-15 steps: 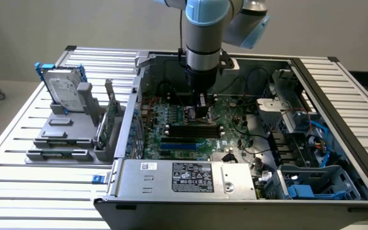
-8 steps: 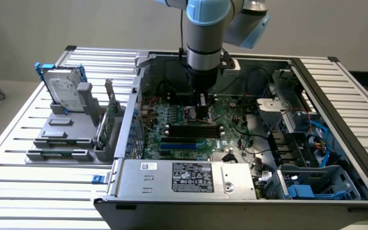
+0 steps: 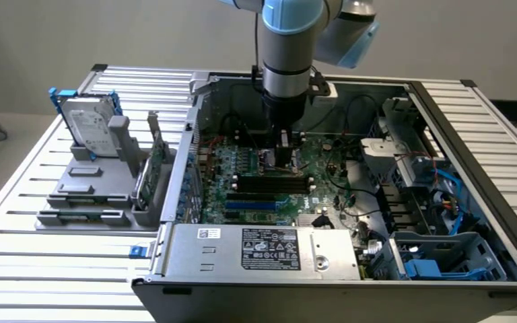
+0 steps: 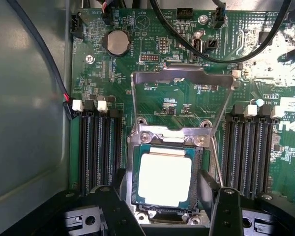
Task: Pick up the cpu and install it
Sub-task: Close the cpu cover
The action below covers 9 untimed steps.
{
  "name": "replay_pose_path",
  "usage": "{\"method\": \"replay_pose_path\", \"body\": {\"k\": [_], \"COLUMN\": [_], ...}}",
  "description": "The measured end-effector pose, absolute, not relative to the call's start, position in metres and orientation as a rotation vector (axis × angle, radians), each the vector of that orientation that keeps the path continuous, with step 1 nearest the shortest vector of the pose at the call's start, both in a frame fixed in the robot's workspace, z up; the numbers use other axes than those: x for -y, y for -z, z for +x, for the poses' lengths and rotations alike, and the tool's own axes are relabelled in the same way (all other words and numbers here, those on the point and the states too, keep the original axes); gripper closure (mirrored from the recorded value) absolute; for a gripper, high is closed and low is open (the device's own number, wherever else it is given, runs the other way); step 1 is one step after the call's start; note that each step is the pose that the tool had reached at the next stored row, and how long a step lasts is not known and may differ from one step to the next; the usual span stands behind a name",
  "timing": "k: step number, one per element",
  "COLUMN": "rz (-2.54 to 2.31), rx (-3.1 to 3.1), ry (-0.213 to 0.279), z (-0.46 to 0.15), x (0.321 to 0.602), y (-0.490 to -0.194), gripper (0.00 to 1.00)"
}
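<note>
The cpu [image 4: 164,179], a small square chip with a pale silvery top and green rim, lies flat in the metal-framed socket [image 4: 162,136] on the green motherboard [image 4: 137,54]. The socket's load plate [image 4: 182,77] is hinged up and back. My gripper [image 4: 162,189] hangs straight over the chip and is open, one black finger [image 4: 117,191] on each side of it with a narrow gap to the chip's edges. In the exterior view the gripper [image 3: 283,153] reaches down into the open computer case [image 3: 240,269], just above the motherboard [image 3: 268,182].
Black memory slots [image 4: 98,147] flank the socket on both sides, and black cables [image 4: 187,44] arc over the board. A power supply [image 3: 258,250] fills the case's near side. At the exterior view's left, a hard drive [image 3: 92,124] stands in a grey fixture [image 3: 88,195] on the slatted table [image 3: 25,256].
</note>
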<state>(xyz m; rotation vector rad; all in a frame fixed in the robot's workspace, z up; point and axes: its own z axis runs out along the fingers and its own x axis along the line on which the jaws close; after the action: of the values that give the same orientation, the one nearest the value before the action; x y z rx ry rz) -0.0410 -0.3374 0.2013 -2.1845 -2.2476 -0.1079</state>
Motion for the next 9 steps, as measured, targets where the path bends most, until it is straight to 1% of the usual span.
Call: {"method": "replay_pose_path", "body": {"k": [4, 9], "rz": [-2.187, -2.197], "rx": [2.246, 2.252], "ry": [0.098, 0.067], "z": [-0.0410, -0.0408], "x": [0.3372, 0.3370], "y": [-0.2012, -0.2004], "gripper": [0.32, 0.32]}}
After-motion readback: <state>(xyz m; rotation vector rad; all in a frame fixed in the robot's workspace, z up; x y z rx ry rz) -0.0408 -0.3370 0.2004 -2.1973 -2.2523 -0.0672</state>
